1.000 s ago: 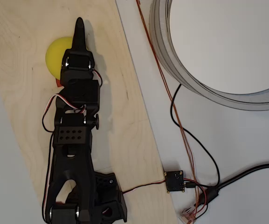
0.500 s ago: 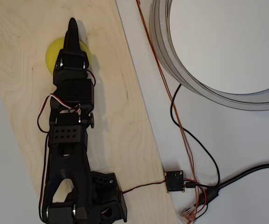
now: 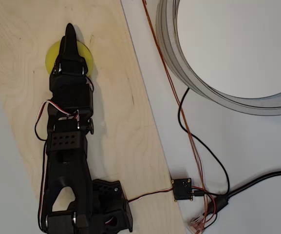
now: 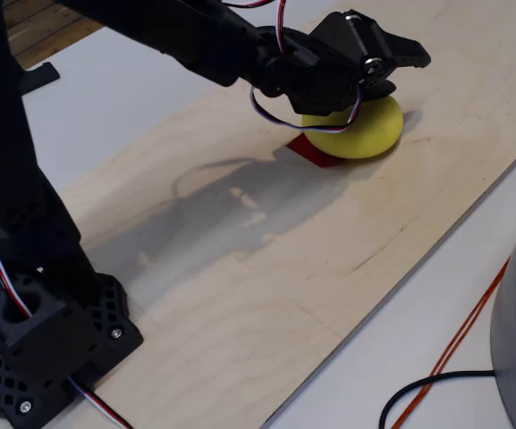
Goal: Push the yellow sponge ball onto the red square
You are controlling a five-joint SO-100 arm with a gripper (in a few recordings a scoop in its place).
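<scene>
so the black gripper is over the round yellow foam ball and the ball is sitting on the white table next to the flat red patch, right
Not quite. The round yellow foam ball sits on the light plywood board, not the white table. The fixed view shows this. The black gripper is indeed over the ball, and the flat red patch lies right beside it, partly under its edge.

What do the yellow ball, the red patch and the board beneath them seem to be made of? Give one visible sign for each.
Yellow ball: probably foam; matte, no shine, slightly squashed shape.
Red patch: thin, flat, dull; maybe paper or tape, hard to tell.
Board: pale wood, likely plywood; grain lines show, unvarnished look.
</scene>
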